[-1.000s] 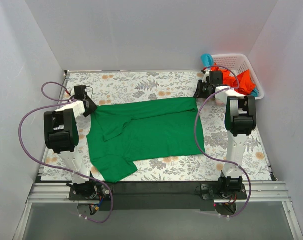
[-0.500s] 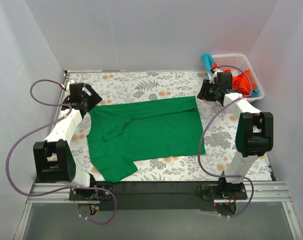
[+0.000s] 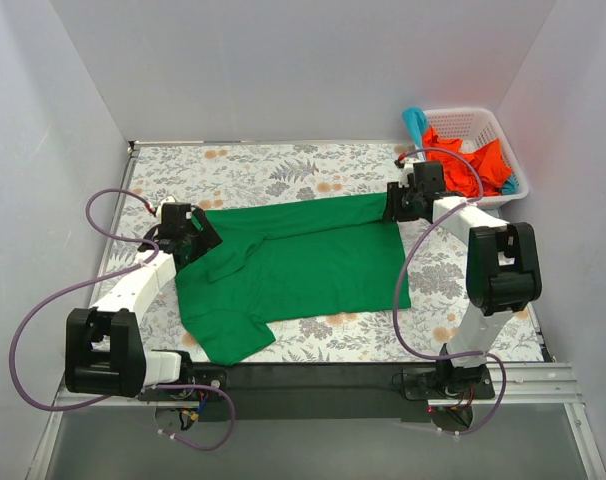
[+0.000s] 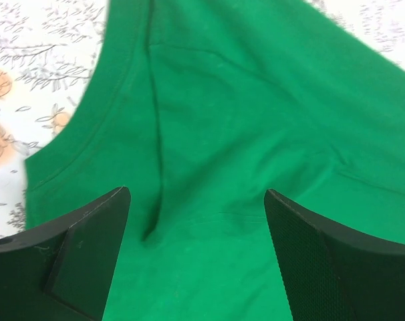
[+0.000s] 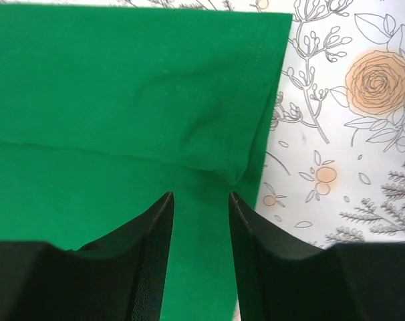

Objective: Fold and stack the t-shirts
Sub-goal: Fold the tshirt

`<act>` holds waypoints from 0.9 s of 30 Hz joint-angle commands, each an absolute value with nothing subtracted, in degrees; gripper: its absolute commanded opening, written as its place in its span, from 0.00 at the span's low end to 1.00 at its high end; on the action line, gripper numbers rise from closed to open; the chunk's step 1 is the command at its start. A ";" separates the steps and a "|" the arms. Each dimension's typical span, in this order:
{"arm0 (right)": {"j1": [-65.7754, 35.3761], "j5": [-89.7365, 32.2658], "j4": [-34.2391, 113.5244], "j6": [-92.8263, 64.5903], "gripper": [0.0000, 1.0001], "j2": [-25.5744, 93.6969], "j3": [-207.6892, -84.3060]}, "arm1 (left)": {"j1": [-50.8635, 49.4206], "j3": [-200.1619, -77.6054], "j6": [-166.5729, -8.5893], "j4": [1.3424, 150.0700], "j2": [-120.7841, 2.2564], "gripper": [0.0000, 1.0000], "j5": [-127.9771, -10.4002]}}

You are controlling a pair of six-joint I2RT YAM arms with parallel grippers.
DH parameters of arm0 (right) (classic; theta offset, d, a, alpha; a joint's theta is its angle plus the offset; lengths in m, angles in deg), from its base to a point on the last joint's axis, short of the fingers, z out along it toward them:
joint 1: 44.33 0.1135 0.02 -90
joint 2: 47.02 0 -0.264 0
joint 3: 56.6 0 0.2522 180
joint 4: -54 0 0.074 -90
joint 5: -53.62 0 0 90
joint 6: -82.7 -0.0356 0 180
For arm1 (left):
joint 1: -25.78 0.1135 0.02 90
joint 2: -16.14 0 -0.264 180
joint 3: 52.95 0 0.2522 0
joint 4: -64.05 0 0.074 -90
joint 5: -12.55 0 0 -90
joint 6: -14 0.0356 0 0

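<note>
Shirt (image 3: 293, 265): flat on tabletop (image 3: 273, 165), between the arms; light, limp, will drape.
Left hand (image 4: 196, 207): wide, empty, over collar end.
Right hand (image 5: 201, 207): narrow gap, seemingly empty, at hem corner.
Grip: pinch seamed edges.

The left arm (image 3: 133, 290) reaches up from the lower left of the top view. The left gripper (image 3: 191, 235) sits low at mid-left, jaws spread wide. The right arm (image 3: 498, 265) rises at the right, its forearm stretching leftward. The right gripper (image 3: 395, 203) sits right of centre, jaws narrowly parted.
</note>
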State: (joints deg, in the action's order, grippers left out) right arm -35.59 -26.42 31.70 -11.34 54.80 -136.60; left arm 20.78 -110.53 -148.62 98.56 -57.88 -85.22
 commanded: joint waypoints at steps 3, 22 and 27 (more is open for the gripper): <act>-35.01 -29.87 31.27 1.21 0.45 57.74 -139.01 | 20.94 -109.78 -147.81 96.18 -57.07 0.80 -88.61; -32.64 -31.28 31.19 15.02 0.40 62.66 -143.93 | 20.94 -109.96 -147.63 96.27 -58.48 0.80 -88.61; -31.50 -31.45 29.78 15.81 0.08 62.32 -144.37 | 20.94 -110.04 -147.63 96.27 -58.48 0.80 -88.44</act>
